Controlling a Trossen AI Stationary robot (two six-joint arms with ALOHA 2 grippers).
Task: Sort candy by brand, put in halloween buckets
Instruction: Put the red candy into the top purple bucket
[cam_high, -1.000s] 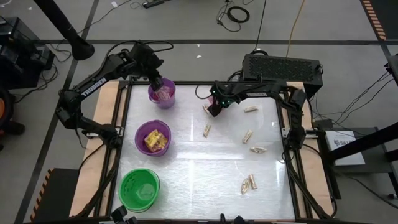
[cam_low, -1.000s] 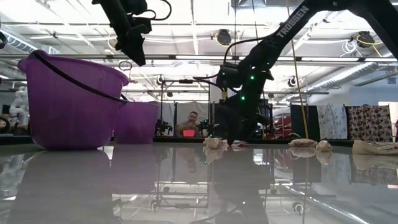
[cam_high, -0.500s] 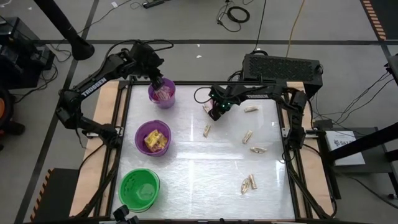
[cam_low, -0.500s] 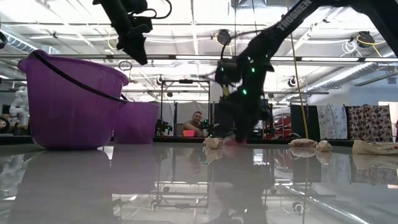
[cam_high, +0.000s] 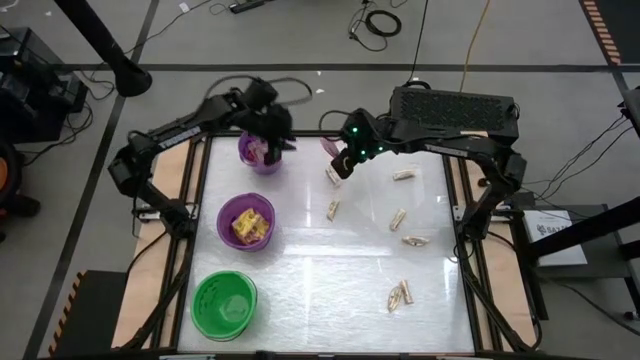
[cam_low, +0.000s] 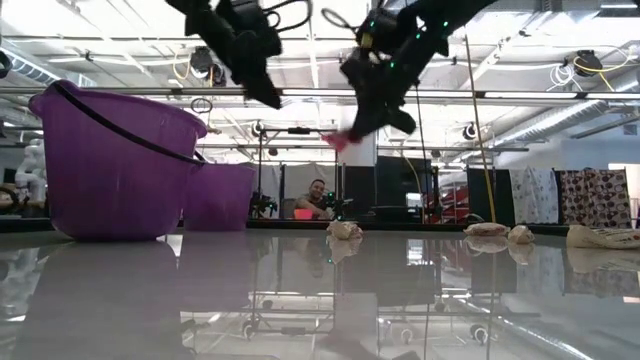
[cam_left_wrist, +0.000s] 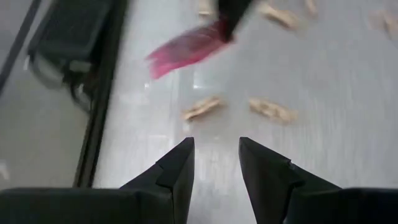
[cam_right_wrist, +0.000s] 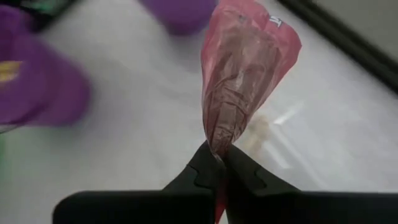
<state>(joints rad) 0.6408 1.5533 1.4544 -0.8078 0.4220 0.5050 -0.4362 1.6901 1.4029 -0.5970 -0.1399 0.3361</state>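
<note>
High view: the right gripper (cam_high: 339, 165) has lifted off the table and swung toward the small purple bucket (cam_high: 258, 153), jaws pinched on a pink packet (cam_high: 331, 150). A second ago it sat low on the glass, jaws wide. The left gripper (cam_high: 279, 133) has shifted across that bucket's far rim.

Low view: the packet (cam_low: 337, 141) hangs below the right gripper (cam_low: 352, 127), clear of the table.

Left wrist: jaws parted, empty; the packet (cam_left_wrist: 185, 49) lies well ahead of them.

Right wrist: jaws clamp the packet's (cam_right_wrist: 245, 74) crimped end. The pick looks done; the carry to the bucket remains.
</note>
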